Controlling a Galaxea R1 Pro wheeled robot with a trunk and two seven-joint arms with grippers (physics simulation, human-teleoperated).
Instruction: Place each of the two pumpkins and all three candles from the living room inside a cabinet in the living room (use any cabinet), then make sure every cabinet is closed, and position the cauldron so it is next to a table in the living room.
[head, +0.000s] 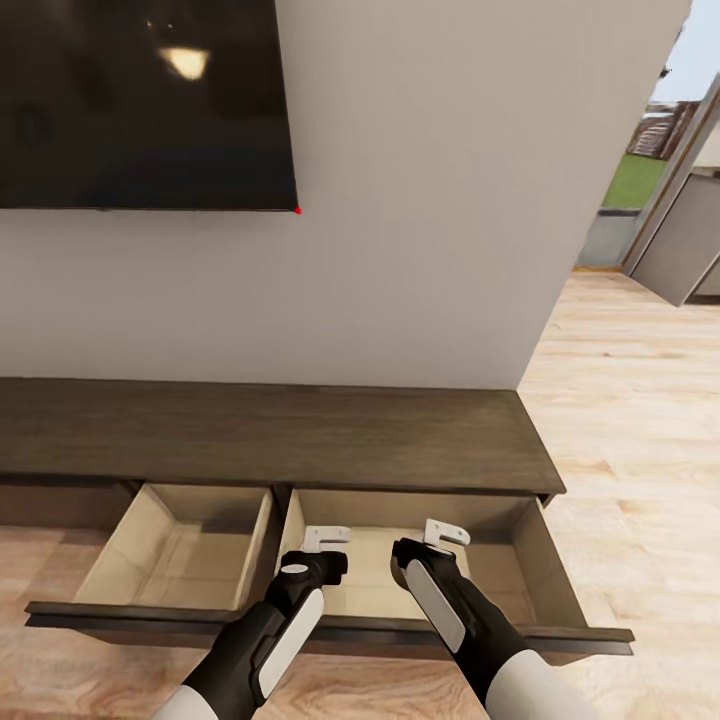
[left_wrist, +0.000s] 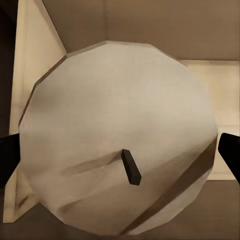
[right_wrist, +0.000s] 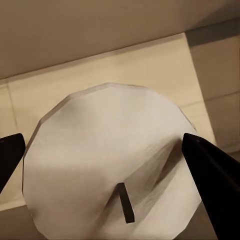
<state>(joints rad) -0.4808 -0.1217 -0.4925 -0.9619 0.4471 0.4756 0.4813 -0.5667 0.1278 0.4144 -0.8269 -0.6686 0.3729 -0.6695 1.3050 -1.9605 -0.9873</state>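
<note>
The long dark-brown cabinet (head: 260, 435) stands against the wall with two drawers pulled out. Both arms reach down into the right drawer (head: 563, 592). My left gripper (head: 326, 556) is shut on a grey-beige candle (left_wrist: 115, 135) with a short dark wick; its dark fingers (left_wrist: 8, 156) press the candle's sides. Beside it, my right gripper (head: 432, 556) is shut on a second candle (right_wrist: 112, 160), held above the drawer's pale floor. The left drawer (head: 128, 535) shows a bare pale bottom. Pumpkins, cauldron and table are out of view.
A black TV screen (head: 140, 100) hangs on the grey wall above the cabinet. Light wooden floor (head: 640, 420) runs to the right towards a doorway and grey kitchen cupboards (head: 685, 250). The open drawer fronts jut out toward me.
</note>
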